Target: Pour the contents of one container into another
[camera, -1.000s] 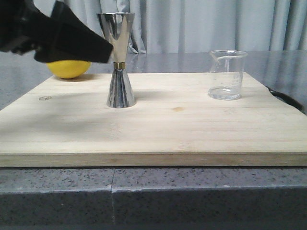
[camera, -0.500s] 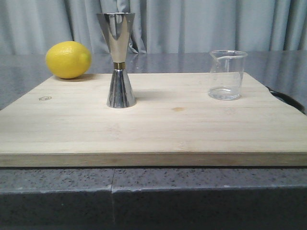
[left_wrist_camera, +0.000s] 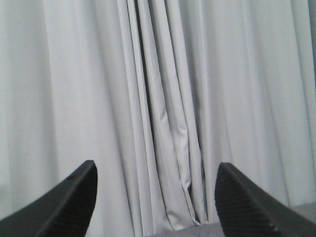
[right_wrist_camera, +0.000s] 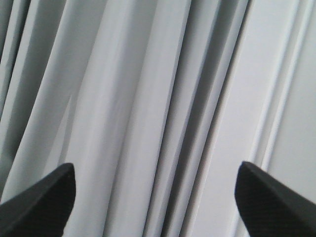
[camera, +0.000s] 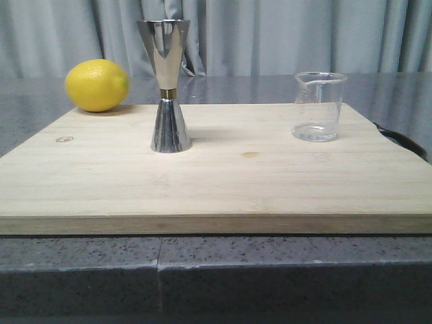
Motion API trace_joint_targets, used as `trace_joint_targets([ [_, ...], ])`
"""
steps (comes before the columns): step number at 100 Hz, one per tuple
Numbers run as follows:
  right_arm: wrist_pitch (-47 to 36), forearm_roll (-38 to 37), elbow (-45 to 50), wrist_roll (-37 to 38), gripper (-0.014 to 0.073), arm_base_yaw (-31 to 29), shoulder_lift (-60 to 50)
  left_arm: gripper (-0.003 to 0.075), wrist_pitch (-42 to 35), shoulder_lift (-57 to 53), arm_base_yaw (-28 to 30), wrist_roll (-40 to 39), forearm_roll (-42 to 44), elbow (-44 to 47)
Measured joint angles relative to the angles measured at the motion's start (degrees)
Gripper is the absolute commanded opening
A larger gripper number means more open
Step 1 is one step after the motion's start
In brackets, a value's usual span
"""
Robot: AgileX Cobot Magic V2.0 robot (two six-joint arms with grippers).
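Note:
The small clear glass beaker [camera: 318,106] stands upright on the right of the wooden board [camera: 216,182], spout toward the left. The tall steel jigger [camera: 167,84] with a gold band at its waist stands upright on the board's left half. Neither arm shows in the front view. My left gripper [left_wrist_camera: 156,170] is open and faces only grey curtain, with nothing between its fingers. My right gripper [right_wrist_camera: 156,173] is open too, wide apart, also facing curtain and holding nothing.
A yellow lemon [camera: 97,85] lies at the board's back left corner. The board rests on a dark speckled counter [camera: 216,270]. A dark curved thing [camera: 405,142] lies just off the board's right edge. Grey curtain [camera: 283,34] hangs behind.
The left arm, which crossed the upper left of the front view a second ago and hid the lemon, has left that view. Beaker, jigger and lemon have not moved.

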Motion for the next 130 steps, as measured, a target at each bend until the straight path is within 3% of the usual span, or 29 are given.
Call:
trace_joint_targets([
  [12, 0.00, 0.21, 7.49, 0.49, 0.0593, 0.00, -10.06, 0.0445, -0.12, -3.70, 0.00, 0.00, -0.92, 0.34],
  [25, -0.33, 0.21, 16.94, 0.62, 0.0529, 0.00, -19.68, 0.0329, -0.12, -6.89, 0.00, -0.11, -1.27, 2.16],
  [53, -4.33, 0.21, 33.36, 0.83, 0.0069, 0.00, -34.41, -0.0018, -0.41, -12.49, 0.00, -0.12, -1.43, 8.33],
  [64, -6.27, 0.21, 36.65, 0.83, -0.0073, 0.00, -34.41, -0.0019, -0.46, -14.50, 0.00, -0.22, -1.41, 12.20],
  [90, -4.37, 0.21, 39.96, 0.83, -0.0073, 0.00, -34.41, -0.0019, 0.02, -18.55, 0.00, -0.22, -1.41, 20.48],
  [130, -4.09, 0.21, 40.29, 0.94, -0.0073, 0.00, -34.41, -0.0019, 0.70, -18.89, 0.00, -0.22, -1.46, 25.20],
])
